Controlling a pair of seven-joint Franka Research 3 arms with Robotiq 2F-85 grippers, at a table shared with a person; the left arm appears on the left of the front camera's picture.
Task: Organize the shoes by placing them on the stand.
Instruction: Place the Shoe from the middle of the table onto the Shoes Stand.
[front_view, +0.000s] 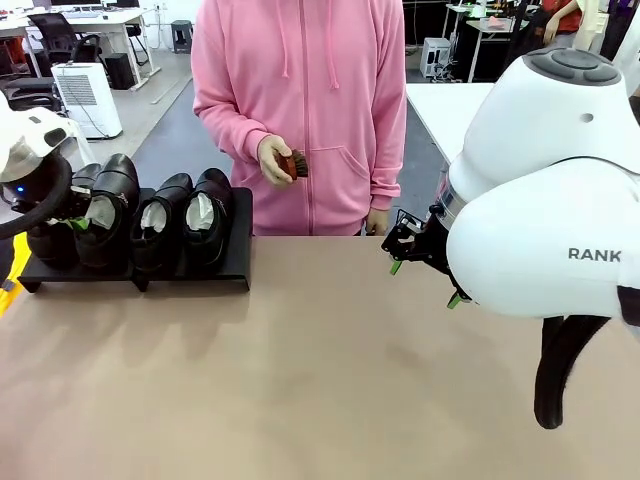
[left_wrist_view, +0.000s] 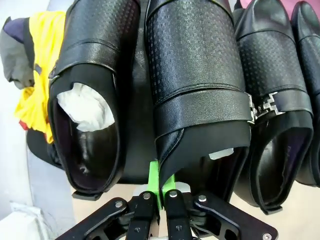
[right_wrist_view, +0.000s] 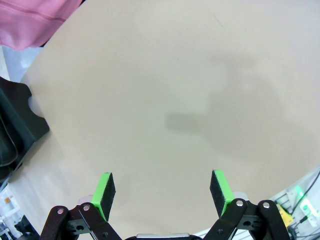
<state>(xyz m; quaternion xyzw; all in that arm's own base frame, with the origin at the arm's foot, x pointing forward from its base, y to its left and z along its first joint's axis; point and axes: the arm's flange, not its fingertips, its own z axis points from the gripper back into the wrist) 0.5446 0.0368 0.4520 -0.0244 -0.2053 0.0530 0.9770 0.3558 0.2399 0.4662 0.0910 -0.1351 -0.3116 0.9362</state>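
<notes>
The left gripper (left_wrist_view: 160, 192) is clamped on the heel edge of a shoe (left_wrist_view: 200, 85) — its green pads pressed together on the thin leather rim, seen from the left wrist. That shoe lies straight ahead of the fingers, toe pointing away, with a scrap of white paper showing inside its opening. To one side of it sits a second shoe (left_wrist_view: 92, 95) stuffed with crumpled paper (left_wrist_view: 85, 107); to the other side lie two more shoes (left_wrist_view: 272, 100), the nearer one with a metal buckle. In the front view the four shoes (front_view: 140, 215) stand side by side on the stand (front_view: 190, 275), and the left gripper (front_view: 75, 222) is at the second one from its own side. The right gripper (right_wrist_view: 162, 192) hangs over bare table (right_wrist_view: 175, 90) with its jaws wide apart, holding nothing — well apart from the stand, whose corner (right_wrist_view: 20, 125) shows off to one side of its fingers. Beyond the table a person in a pink hoodie (front_view: 300, 100) holds a brown brush (front_view: 296, 164) in one hand (front_view: 275, 160).
</notes>
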